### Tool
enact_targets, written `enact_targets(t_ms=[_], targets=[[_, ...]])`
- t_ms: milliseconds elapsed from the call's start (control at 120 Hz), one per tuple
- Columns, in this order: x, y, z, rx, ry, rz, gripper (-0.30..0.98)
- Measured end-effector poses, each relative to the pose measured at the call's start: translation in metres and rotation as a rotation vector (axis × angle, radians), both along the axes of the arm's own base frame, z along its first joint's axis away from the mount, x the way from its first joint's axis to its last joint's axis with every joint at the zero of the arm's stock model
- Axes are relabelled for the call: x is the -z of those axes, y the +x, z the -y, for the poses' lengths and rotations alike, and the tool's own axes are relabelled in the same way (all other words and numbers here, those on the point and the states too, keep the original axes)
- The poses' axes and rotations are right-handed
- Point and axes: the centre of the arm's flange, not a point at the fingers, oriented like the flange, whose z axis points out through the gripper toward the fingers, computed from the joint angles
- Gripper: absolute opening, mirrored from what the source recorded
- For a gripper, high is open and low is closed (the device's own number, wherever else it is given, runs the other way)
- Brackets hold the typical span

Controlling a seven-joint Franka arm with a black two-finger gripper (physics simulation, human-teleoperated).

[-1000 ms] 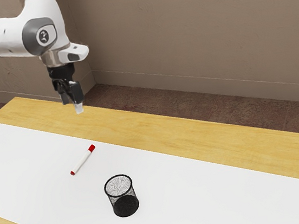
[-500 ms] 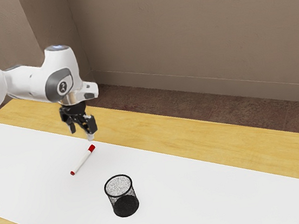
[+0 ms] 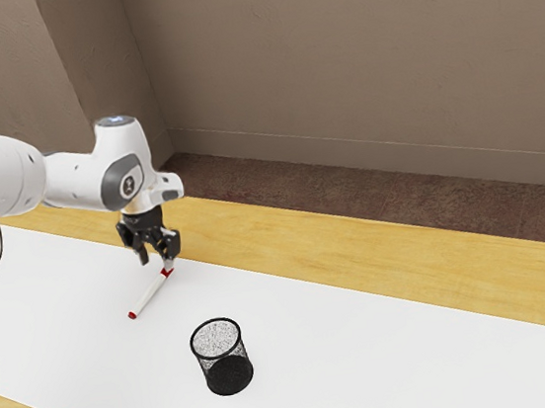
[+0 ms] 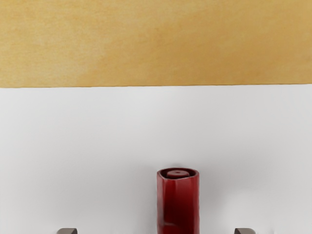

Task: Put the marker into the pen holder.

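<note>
The table (image 3: 375,226) is partly covered by a white runner (image 3: 389,339), over which the arm (image 3: 75,178) is extended. The gripper (image 3: 157,262) is poised low at one end of the marker, away from the pen holder (image 3: 220,357), which is set upright nearby. The marker (image 3: 148,298) is laid flat on the runner, ungrasped, its long axis running from beneath the hand toward the exterior view's lower left. Its red cap (image 4: 178,204) is flanked by fingers (image 4: 244,231) spread wide — the axis is crossed by their closing line, so little turning should be needed before the marker is pinched.
</note>
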Motion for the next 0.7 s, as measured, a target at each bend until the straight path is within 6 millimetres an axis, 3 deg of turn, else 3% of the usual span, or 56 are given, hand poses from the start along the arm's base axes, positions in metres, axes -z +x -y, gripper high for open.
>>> enact_targets(t_ms=[350, 542, 700], targets=[[0.025, -0.001, 0.002, -0.014, -0.010, -0.027, 0.30], [0.025, -0.001, 0.003, -0.018, -0.010, -0.026, 0.07], [0.022, -0.001, 0.003, -0.022, -0.003, -0.020, -0.04]])
